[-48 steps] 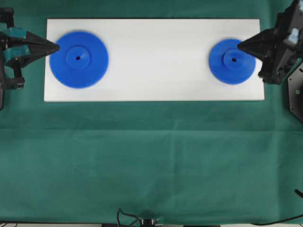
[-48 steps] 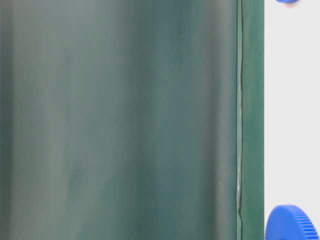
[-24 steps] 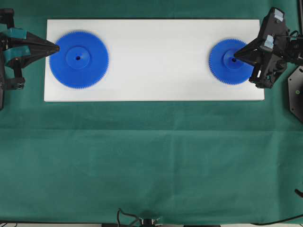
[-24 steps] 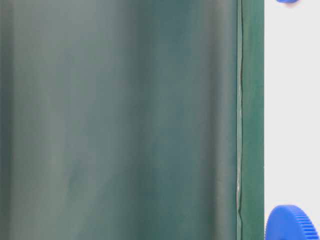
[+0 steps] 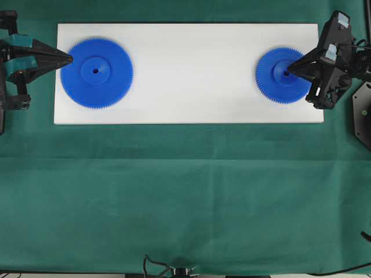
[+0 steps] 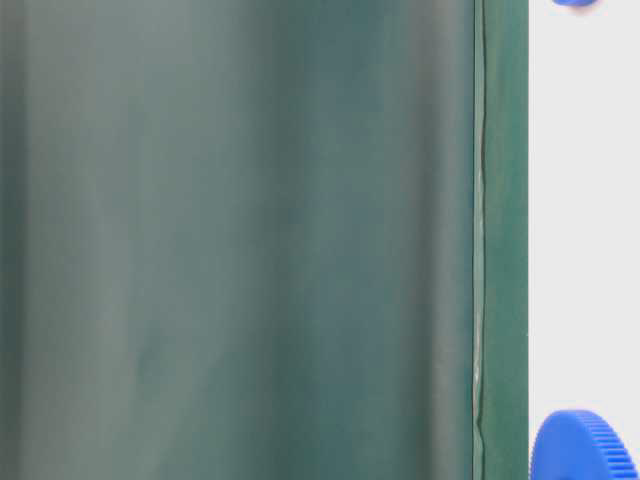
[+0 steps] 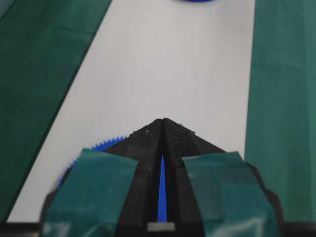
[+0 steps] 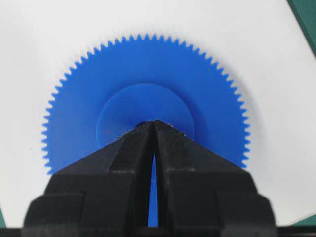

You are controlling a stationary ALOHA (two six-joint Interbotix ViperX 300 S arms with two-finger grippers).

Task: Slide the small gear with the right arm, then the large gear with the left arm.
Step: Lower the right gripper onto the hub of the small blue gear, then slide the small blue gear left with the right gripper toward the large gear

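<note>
I am working step 1 of 2: the right gripper (image 5: 290, 67), its fingers pressed together into a point, is resting its tip at the centre hole of the small gear (image 5: 277, 78), which is sitting near the right end of the white board (image 5: 191, 75). I judge the next move is a steady push leftward along the board. The left gripper (image 5: 68, 57), fingers also pressed together, is hovering above the large gear, waiting.
</note>
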